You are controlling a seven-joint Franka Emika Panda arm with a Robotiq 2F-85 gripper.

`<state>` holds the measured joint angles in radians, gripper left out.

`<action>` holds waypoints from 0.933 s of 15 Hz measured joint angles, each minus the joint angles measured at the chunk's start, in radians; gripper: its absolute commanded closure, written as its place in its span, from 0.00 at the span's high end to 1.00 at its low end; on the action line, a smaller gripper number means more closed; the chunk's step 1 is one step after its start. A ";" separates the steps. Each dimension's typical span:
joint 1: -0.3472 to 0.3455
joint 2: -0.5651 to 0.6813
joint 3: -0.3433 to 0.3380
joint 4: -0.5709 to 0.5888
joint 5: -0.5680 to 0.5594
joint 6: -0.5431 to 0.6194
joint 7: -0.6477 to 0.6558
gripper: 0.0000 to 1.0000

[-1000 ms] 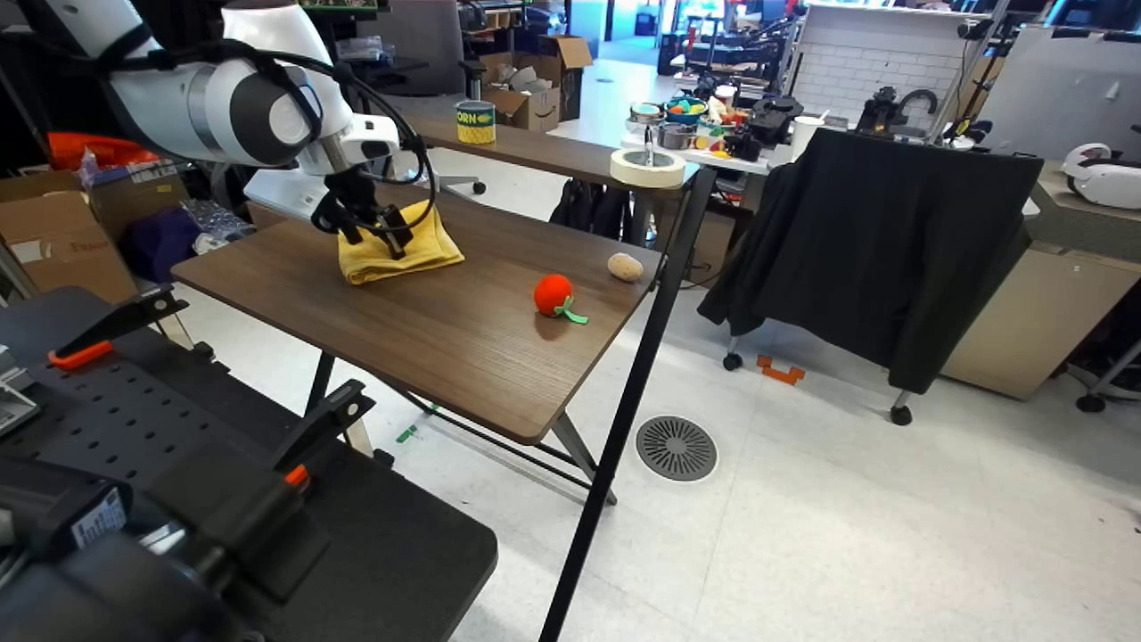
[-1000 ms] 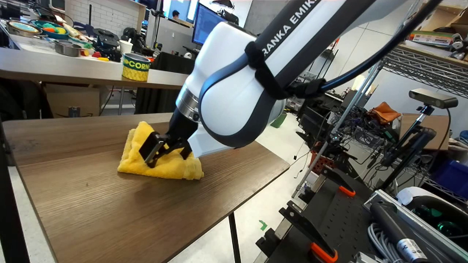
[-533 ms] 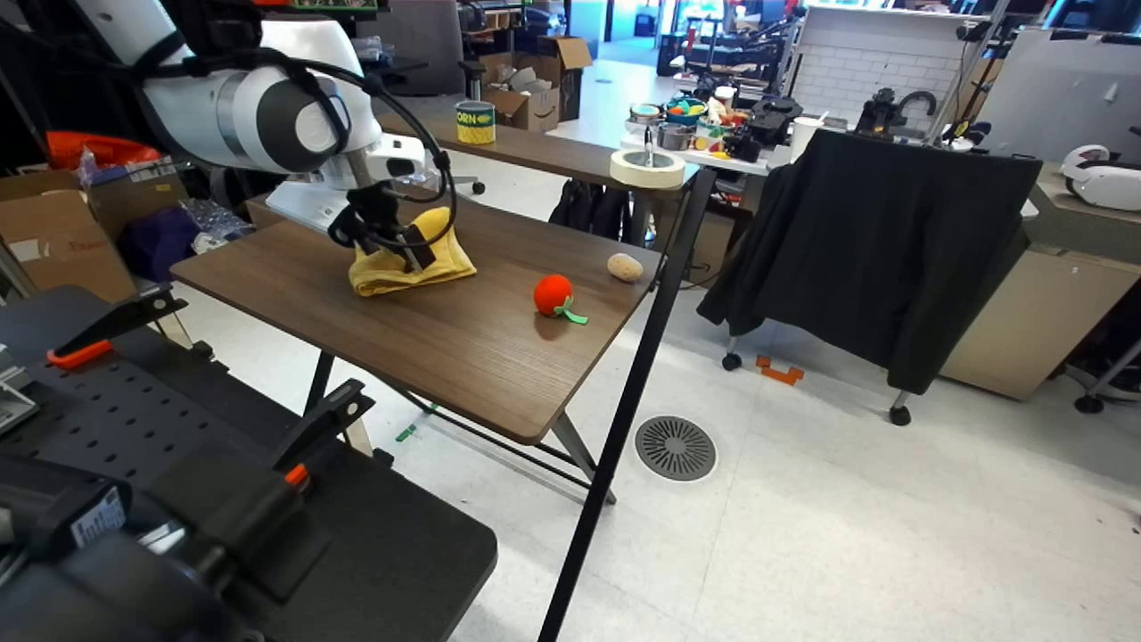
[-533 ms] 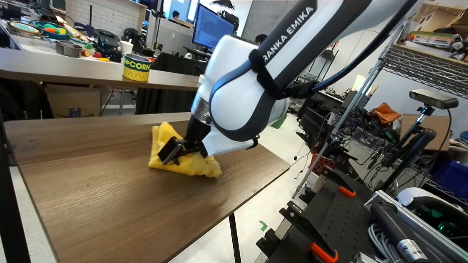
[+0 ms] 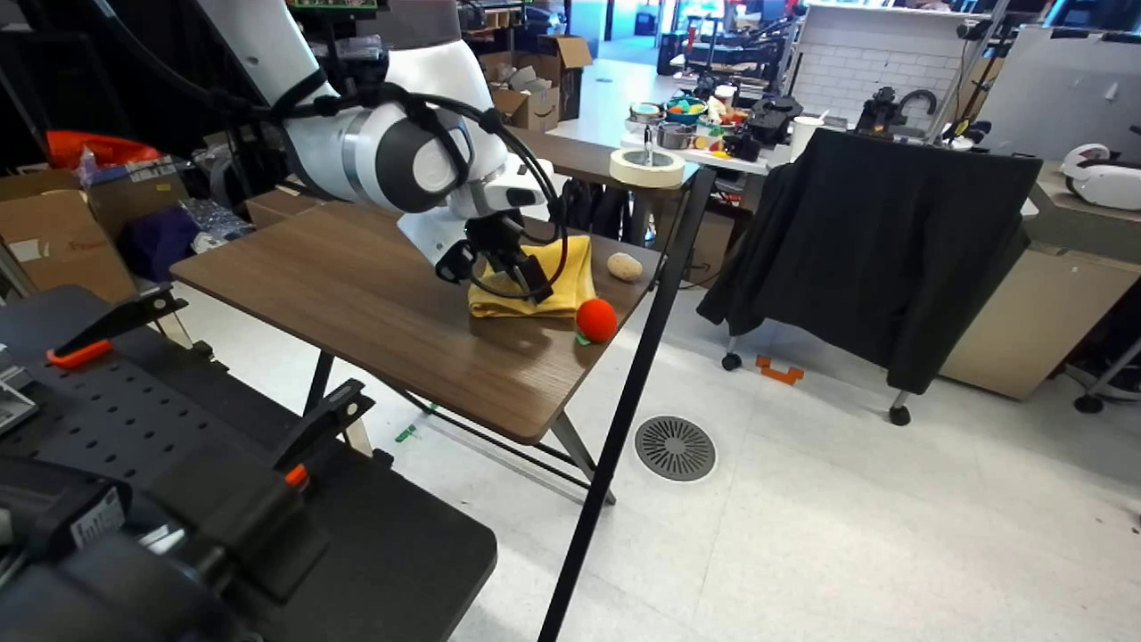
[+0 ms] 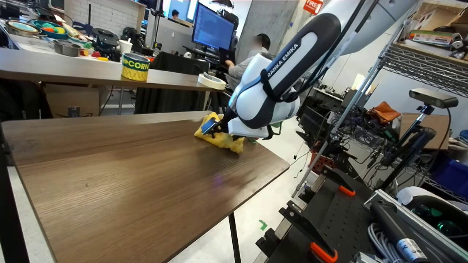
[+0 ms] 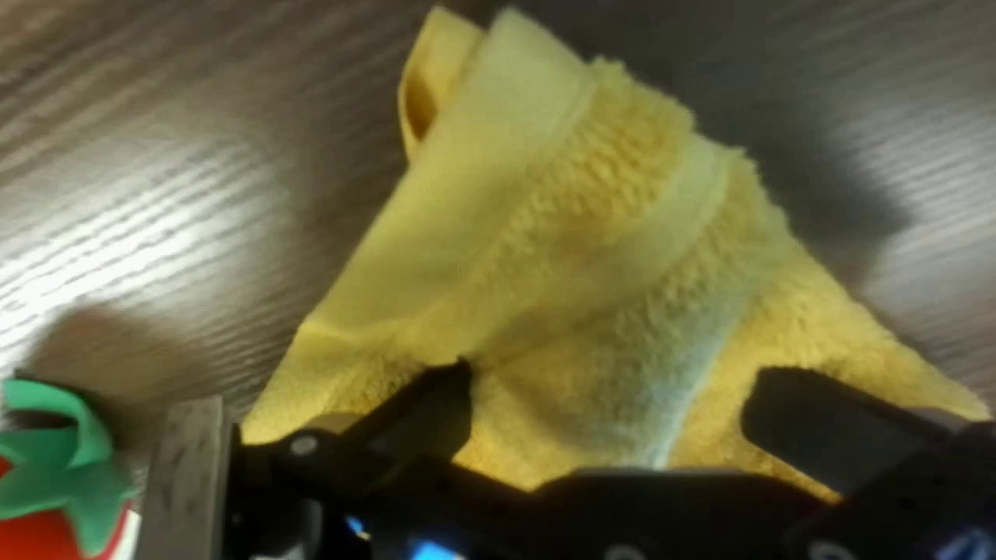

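This looks like a robotics lab: a white-and-black robot arm lettered EMIKA (image 6: pixel 289 62) extends over a brown wood-grain desk (image 6: pixel 109 190). Near the desk stand a black, hole-dotted platform (image 6: pixel 340 215), a mounted grey bar-shaped camera (image 6: pixel 433 98) and metal wire shelving (image 6: pixel 424 73); beyond the desk, a person in grey (image 6: pixel 242 69) sits near a large blue-screened monitor (image 6: pixel 214 27).

In an exterior view, the can (image 6: pixel 135 67) carries "CORN" in yellow capitals on a dark green band. White capitals running up the robot arm (image 6: pixel 292 62) read "RANKA EMIKA", with a black strap (image 6: pixel 267 82) right beside the first letter. High up, a red sign (image 6: pixel 313 6) says "FIRE" in white; its lower line is too small to read. A white label (image 5: pixel 101 517) on a black device (image 5: pixel 49 499) shows only illegible print.
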<state>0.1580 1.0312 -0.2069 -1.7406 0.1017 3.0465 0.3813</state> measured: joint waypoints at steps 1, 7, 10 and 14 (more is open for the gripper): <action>0.015 0.014 -0.004 0.011 0.011 0.038 0.023 1.00; 0.237 0.077 -0.009 0.064 0.047 0.135 0.056 1.00; 0.341 0.098 0.000 0.108 0.047 0.135 0.052 1.00; 0.357 0.100 0.086 0.145 0.040 0.114 -0.020 1.00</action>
<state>0.5148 1.1309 -0.1205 -1.5957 0.1417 3.1602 0.3611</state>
